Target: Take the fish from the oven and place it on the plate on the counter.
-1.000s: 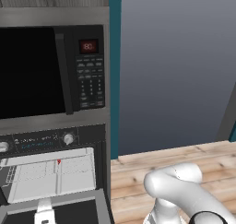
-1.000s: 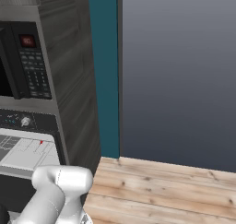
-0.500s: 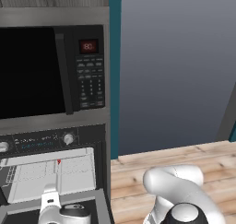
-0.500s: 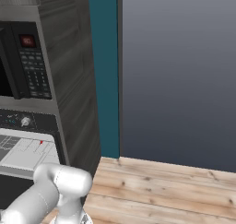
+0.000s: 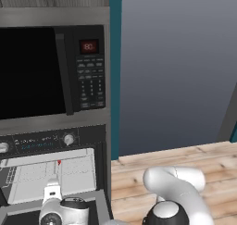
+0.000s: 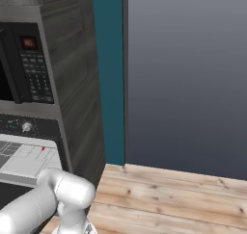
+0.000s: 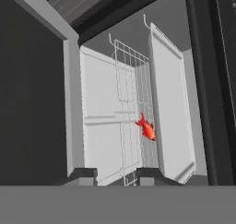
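The fish (image 7: 146, 127) is small and red-orange and lies on the wire rack (image 7: 131, 103) inside the open oven (image 5: 51, 173). It shows as a tiny red spot in the left base view (image 5: 59, 162) and in the right base view (image 6: 43, 149). My gripper (image 7: 117, 176) points into the oven cavity, short of the fish, with its two dark fingertips (image 7: 85, 174) apart and nothing between them. From the left base view the hand (image 5: 52, 191) hovers just in front of the rack's front edge. The plate and the counter are out of view.
A black-fronted microwave (image 5: 37, 71) with keypad and red display sits above the oven's knob panel (image 5: 68, 139). A teal wall strip (image 5: 115, 71) and a grey wall stand to the right. Wooden plank floor (image 6: 169, 199) spreads beside the oven.
My hand has risen and moved forward toward the oven opening, and more of it shows in the left base view. The fish and the rack have not moved.
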Tool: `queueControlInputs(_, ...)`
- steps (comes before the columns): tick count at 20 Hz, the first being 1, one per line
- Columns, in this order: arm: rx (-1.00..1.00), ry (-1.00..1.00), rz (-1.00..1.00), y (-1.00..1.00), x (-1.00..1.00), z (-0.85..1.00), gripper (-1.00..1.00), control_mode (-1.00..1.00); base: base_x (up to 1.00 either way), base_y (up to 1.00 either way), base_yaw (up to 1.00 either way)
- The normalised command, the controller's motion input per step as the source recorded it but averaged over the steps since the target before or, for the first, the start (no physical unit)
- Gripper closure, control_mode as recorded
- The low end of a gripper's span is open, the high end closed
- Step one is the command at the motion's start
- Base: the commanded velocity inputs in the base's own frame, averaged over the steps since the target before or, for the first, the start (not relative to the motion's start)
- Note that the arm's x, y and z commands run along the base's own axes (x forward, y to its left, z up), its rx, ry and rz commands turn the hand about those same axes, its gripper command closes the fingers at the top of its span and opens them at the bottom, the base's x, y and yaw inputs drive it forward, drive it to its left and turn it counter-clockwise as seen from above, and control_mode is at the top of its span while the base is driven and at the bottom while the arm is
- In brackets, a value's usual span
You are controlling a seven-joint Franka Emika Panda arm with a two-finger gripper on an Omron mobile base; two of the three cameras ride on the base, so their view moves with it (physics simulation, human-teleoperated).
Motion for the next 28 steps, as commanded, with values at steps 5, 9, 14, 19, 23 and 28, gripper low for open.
queueControlInputs(5, 0.00, 0.00, -0.23, 0.00, 0.11, -0.33, -1.00, -1.00, 0.00, 0.00, 0.00)
queueControlInputs(9, 0.00, 0.00, -0.22, 0.06, 0.24, -0.03, -1.00, -1.00, 0.00, 0.00, 0.00)
queueControlInputs(14, 0.01, 0.00, -0.22, 0.17, 0.41, -0.02, -1.00, -1.00, 0.00, 0.00, 0.00)
queueControlInputs(19, 0.13, -0.05, -0.23, 0.10, 0.20, -0.12, -1.00, -1.00, 0.00, 0.00, 0.00)
queueControlInputs(23, 0.20, -0.05, -0.06, 0.03, 0.00, -0.39, -1.00, -1.00, 0.00, 0.00, 0.00)
queueControlInputs(28, 0.09, -0.04, 0.14, -0.01, 0.03, -0.25, -1.00, -1.00, 0.00, 0.00, 0.00)
